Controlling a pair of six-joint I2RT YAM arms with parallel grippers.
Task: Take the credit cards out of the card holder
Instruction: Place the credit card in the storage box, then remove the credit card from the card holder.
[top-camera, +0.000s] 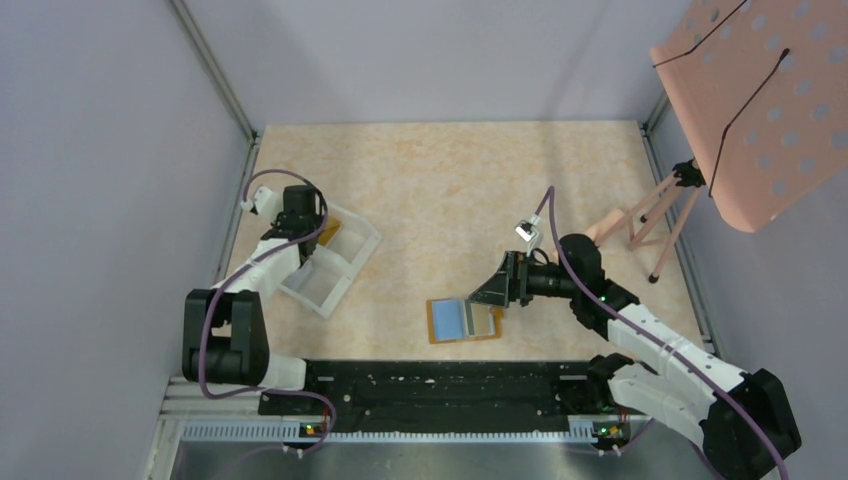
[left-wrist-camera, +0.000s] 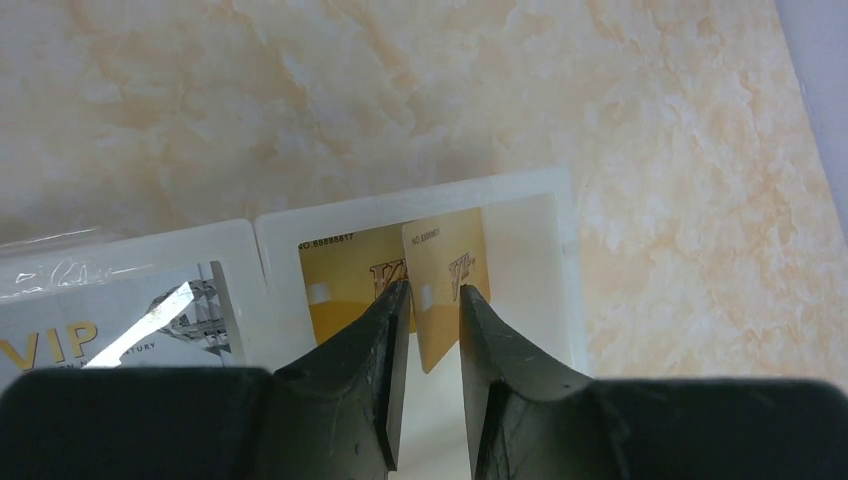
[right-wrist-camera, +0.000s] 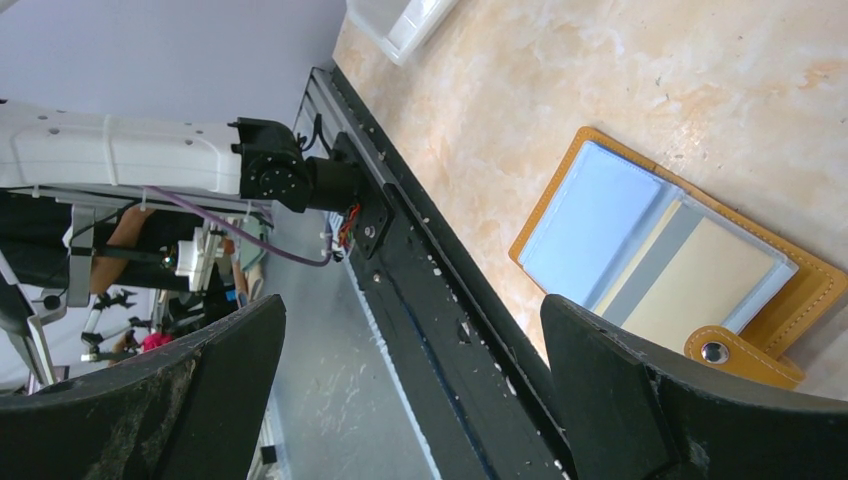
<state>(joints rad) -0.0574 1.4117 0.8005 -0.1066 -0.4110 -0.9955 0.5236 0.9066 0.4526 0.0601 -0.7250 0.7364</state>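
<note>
The tan-orange card holder (top-camera: 433, 322) lies open on the table at front centre. It holds a light blue card (right-wrist-camera: 590, 225) and a whitish card (right-wrist-camera: 705, 290), and its snap tab (right-wrist-camera: 735, 350) is at the right end. My right gripper (top-camera: 497, 285) hangs just right of and above it, jaws wide apart and empty (right-wrist-camera: 410, 305). My left gripper (top-camera: 303, 222) is over the white two-compartment tray (top-camera: 325, 292) at the left. Its jaws (left-wrist-camera: 435, 295) stand a narrow gap apart. A gold card (left-wrist-camera: 450, 265) sits tilted at the fingertips, over a second gold card (left-wrist-camera: 345, 285) lying in the tray (left-wrist-camera: 420, 198).
A silver VIP card (left-wrist-camera: 110, 335) lies in the tray's other compartment. A pink perforated stand (top-camera: 760, 100) on thin legs (top-camera: 650, 215) is at the right rear. A black rail (top-camera: 440, 385) runs along the table's near edge. Grey walls enclose the table.
</note>
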